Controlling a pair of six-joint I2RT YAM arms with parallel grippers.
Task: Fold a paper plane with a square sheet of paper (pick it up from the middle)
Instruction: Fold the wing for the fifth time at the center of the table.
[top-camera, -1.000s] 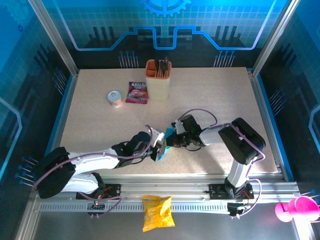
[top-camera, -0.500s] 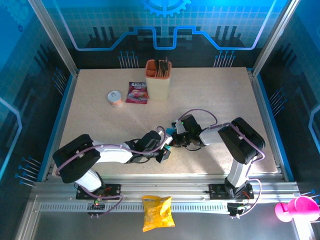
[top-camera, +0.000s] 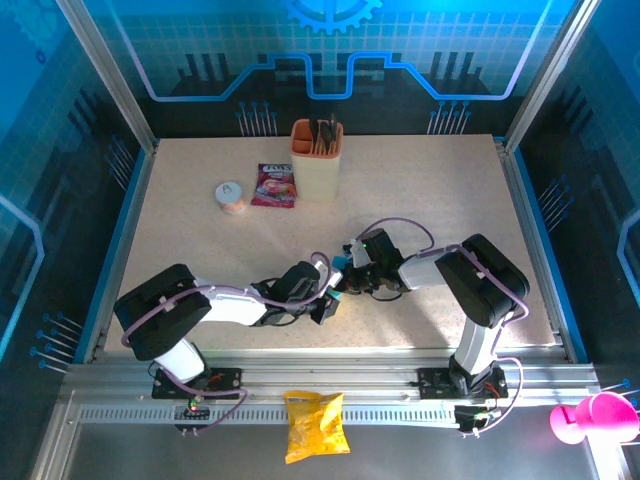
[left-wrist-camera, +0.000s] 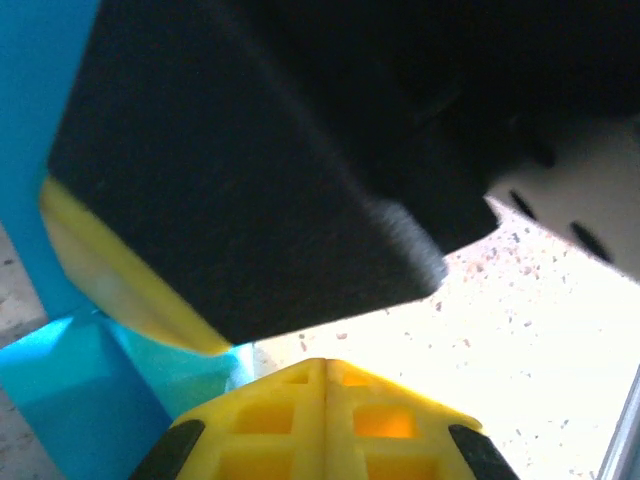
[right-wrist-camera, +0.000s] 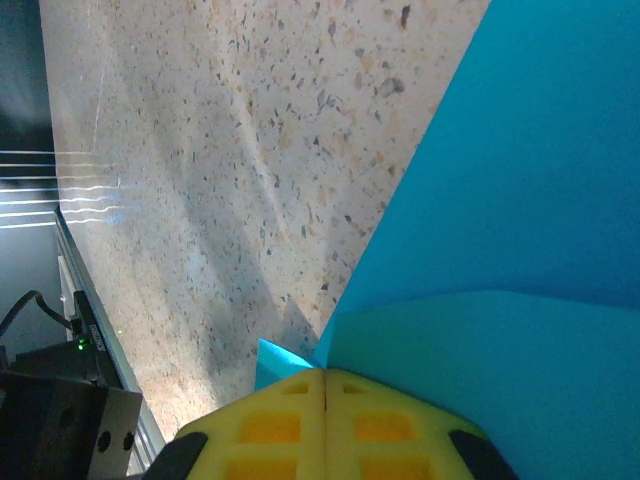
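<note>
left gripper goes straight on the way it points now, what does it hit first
Probably the right gripper: its black, yellow-edged finger sits straight ahead of the left gripper. The blue paper lies off to one side, though depth is unclear.

Speckled table (top-camera: 430, 200) bears a beige cup (top-camera: 317, 170), pink packet (top-camera: 274, 186), small tub (top-camera: 231, 197).
</note>
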